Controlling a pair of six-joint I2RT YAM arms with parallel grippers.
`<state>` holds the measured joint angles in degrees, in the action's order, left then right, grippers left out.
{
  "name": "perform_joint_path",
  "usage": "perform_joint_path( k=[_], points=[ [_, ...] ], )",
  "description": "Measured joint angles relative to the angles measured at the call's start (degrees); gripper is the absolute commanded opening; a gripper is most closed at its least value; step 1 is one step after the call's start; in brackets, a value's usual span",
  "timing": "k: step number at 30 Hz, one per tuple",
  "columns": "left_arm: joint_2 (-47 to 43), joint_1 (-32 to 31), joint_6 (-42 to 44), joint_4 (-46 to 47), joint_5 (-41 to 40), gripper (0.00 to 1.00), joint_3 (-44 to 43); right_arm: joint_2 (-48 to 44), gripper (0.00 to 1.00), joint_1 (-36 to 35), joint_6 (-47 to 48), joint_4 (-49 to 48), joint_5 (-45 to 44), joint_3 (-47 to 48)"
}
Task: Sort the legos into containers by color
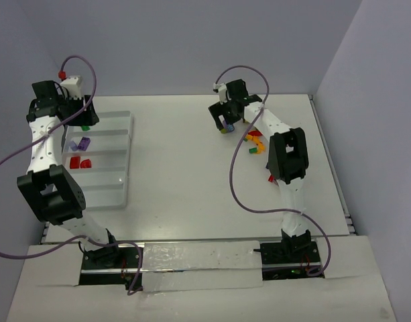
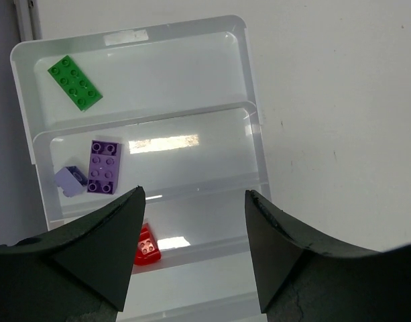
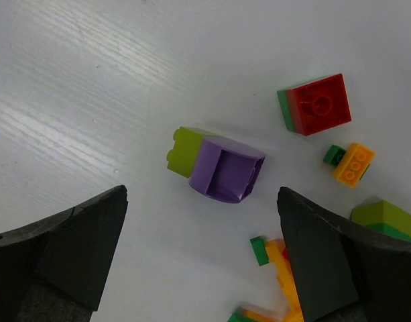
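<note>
The white tray (image 1: 127, 143) lies at the left with long compartments. In the left wrist view the tray (image 2: 237, 28) holds a green brick (image 2: 74, 82) in the far compartment. A purple brick (image 2: 103, 166) and a pale lavender piece (image 2: 71, 180) lie in the one below it, and a red brick (image 2: 146, 245) in the one nearest the jaws. My left gripper (image 2: 194, 194) hovers open and empty above the tray. My right gripper (image 3: 202, 194) is open and empty above a purple brick (image 3: 226, 169) joined to a lime brick (image 3: 182, 151) on the table.
A loose pile of bricks (image 1: 256, 141) lies by the right arm. It includes a red-on-green brick (image 3: 319, 104), a small orange piece (image 3: 353, 163) and orange and green bits (image 3: 272, 258). A red piece (image 1: 272, 178) lies nearer the right arm's base.
</note>
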<state>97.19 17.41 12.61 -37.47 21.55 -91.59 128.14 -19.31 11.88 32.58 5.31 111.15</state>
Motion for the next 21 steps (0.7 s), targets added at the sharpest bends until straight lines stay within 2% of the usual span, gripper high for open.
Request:
perform_joint_path(
  k=[6, 11, 18, 21],
  points=[
    [0.1, 0.0, -0.4, 0.0, 1.9, 0.71, 0.0, 0.2, 1.0, 1.6, 9.7, 1.8, 6.8, 0.7],
    [0.5, 0.0, -0.5, -0.1, 3.0, 0.7, 0.0, 4.2, 1.0, 3.3, 16.1, 4.0, 10.8, 5.6],
    [0.5, 0.0, -0.6, -0.4, 3.2, 0.71, 0.0, 11.5, 1.0, 4.1, 20.2, 7.7, 12.7, 13.0],
    [0.5, 0.0, -0.6, -0.4, 3.2, 0.71, 0.1, 12.2, 1.0, 4.1, 20.9, 9.4, 13.9, 13.3]
  ],
)
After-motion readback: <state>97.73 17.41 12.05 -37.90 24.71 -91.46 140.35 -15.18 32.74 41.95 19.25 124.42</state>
